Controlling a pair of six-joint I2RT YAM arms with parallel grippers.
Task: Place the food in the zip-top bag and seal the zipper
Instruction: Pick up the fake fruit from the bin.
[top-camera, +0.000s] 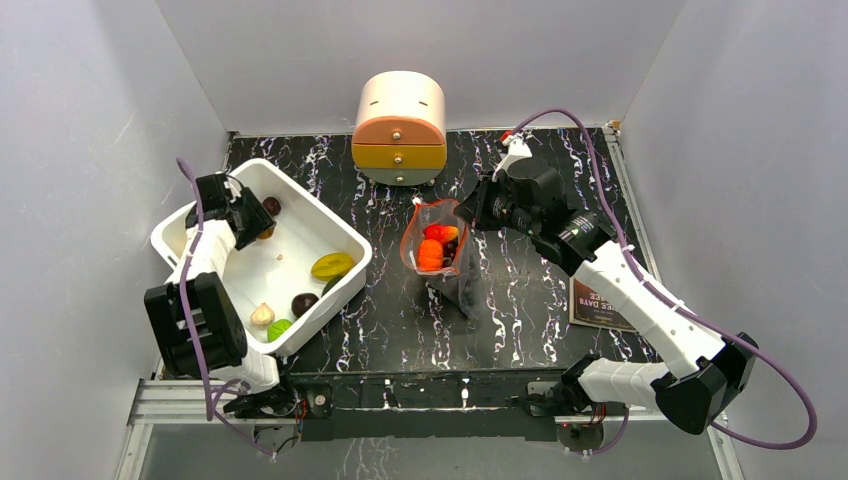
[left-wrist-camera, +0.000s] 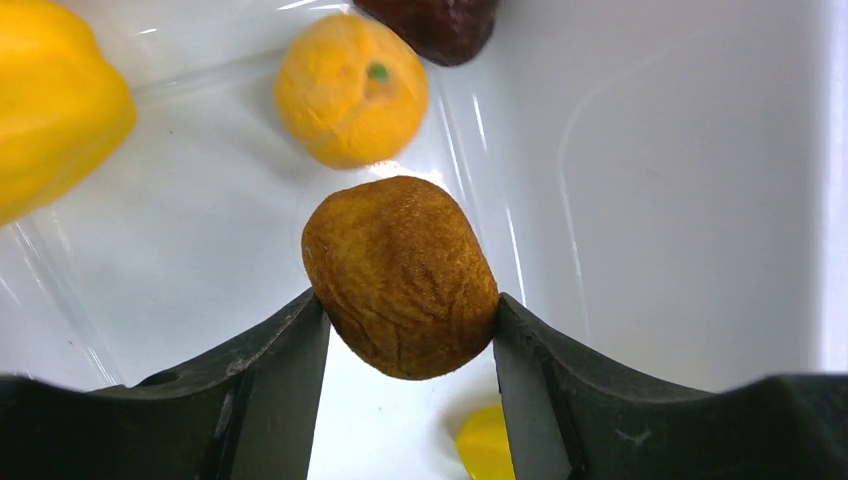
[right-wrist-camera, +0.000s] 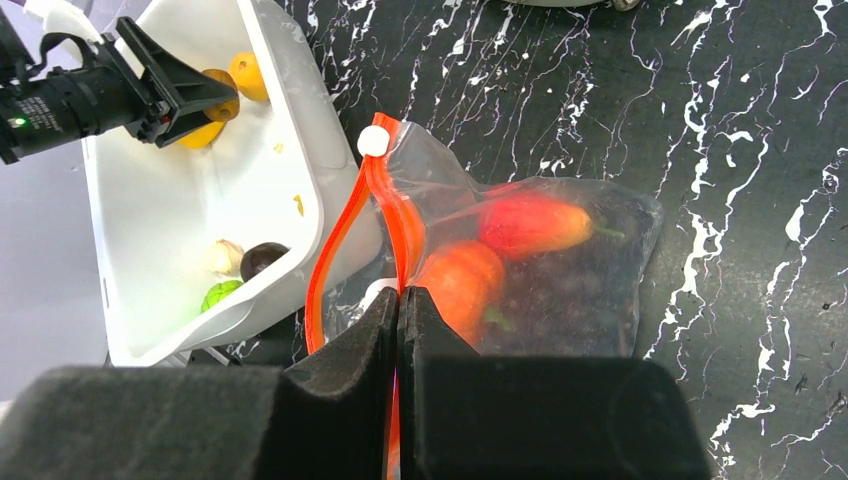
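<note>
In the left wrist view my left gripper is shut on a brown wrinkled piece of food, both fingers pressed to its sides, over the white tub. An orange piece and a yellow piece lie beyond it. From above, the left gripper is in the tub's far corner. The clear zip-top bag stands mid-table with its mouth open. My right gripper is shut on its red-orange zipper. A red piece and an orange piece lie inside the bag.
The white tub at the left holds a yellow-green piece, a dark piece, a cream piece and a green piece. A domed drawer box stands at the back. A booklet lies under the right arm.
</note>
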